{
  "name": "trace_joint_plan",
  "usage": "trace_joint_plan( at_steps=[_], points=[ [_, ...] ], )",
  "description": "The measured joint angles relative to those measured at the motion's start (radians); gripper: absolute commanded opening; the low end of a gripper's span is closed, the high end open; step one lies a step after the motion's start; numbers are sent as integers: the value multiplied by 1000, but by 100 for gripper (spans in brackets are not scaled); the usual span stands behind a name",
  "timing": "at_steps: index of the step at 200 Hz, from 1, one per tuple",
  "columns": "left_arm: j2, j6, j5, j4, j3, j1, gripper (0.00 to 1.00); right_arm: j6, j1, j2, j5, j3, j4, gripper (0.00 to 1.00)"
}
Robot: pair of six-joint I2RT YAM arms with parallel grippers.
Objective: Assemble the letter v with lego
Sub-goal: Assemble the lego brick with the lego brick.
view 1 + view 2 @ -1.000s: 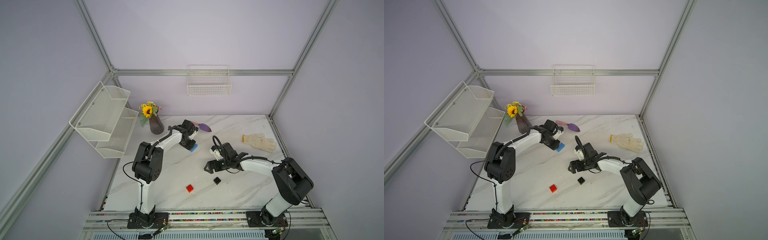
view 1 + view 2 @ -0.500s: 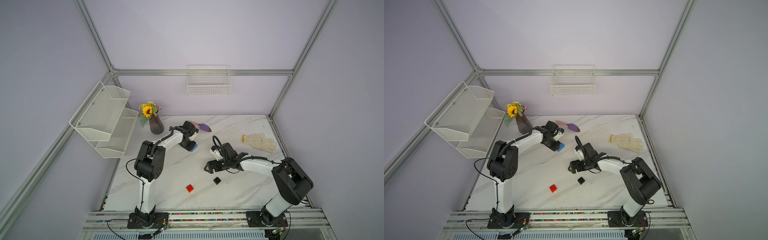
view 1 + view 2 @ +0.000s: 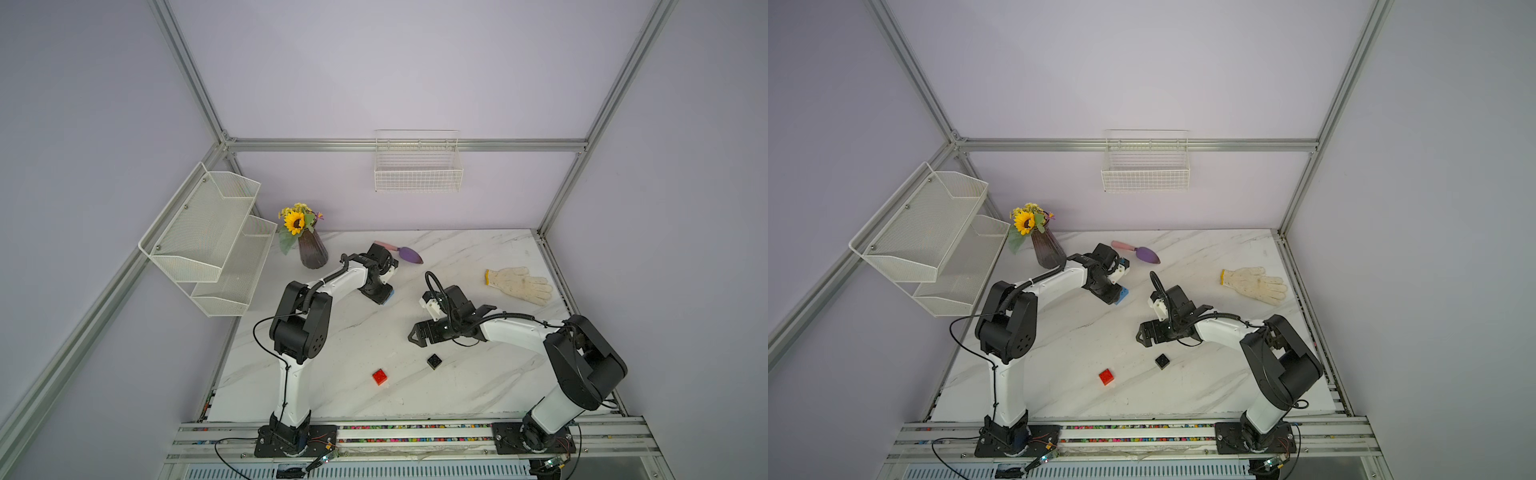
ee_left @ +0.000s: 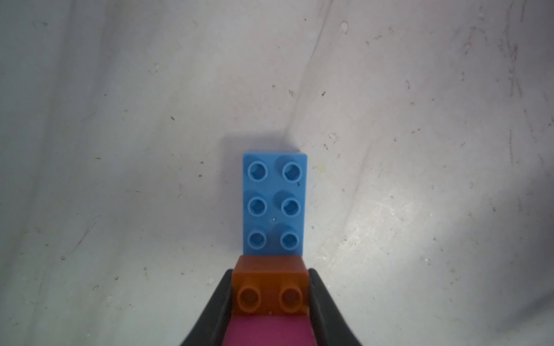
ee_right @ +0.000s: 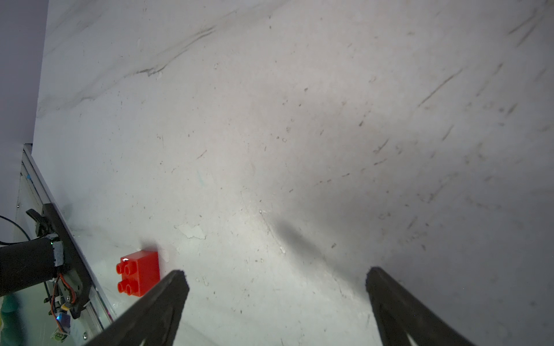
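My left gripper (image 4: 270, 272) is shut on an orange-brown brick (image 4: 269, 289) with a pink brick (image 4: 269, 332) stacked on it. The orange brick sits over the near end of the light-blue rectangle (image 4: 274, 206), which lies flat on the marble. In both top views only a blue corner (image 3: 390, 296) (image 3: 1122, 296) shows under the left gripper (image 3: 380, 293). The right gripper (image 3: 415, 334) (image 5: 275, 278) hangs open over bare table, holding nothing. The black brick (image 3: 434, 361) and red brick (image 3: 380, 377) (image 5: 139, 277) lie loose in front of it.
A pink-handled purple trowel (image 3: 401, 251) lies just behind the left gripper. A white glove (image 3: 519, 284) rests at the right. A sunflower vase (image 3: 311, 251) and mesh shelf rack (image 3: 216, 241) stand at the back left. A wire basket (image 3: 417, 166) hangs on the wall.
The left arm's elbow has shifted slightly while its gripper stays at the blue brick. The right arm and the loose red and black bricks have not moved.
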Motion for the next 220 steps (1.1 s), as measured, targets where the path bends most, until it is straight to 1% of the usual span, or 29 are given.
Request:
trace_joint_plan(
  at_steps=[42,90,122,165,197,220],
  points=[
    [0,5,-39,1,-6,-16,27,-4,0,-6,0,0,-3,97],
    [-4,-27,-45,11,-17,-21,28,-7,0,-34,2,0,-12,97],
    [6,-91,-5,17,-5,-27,28,-6,0,-39,37,0,-30,97],
    [42,-168,52,50,38,-75,28,-2,0,-39,98,2,-53,97],
    [47,-174,56,57,41,-99,28,5,-6,-40,134,18,-84,97],
    [48,-146,54,52,41,-100,28,5,-22,-51,150,20,-95,97]
  ],
)
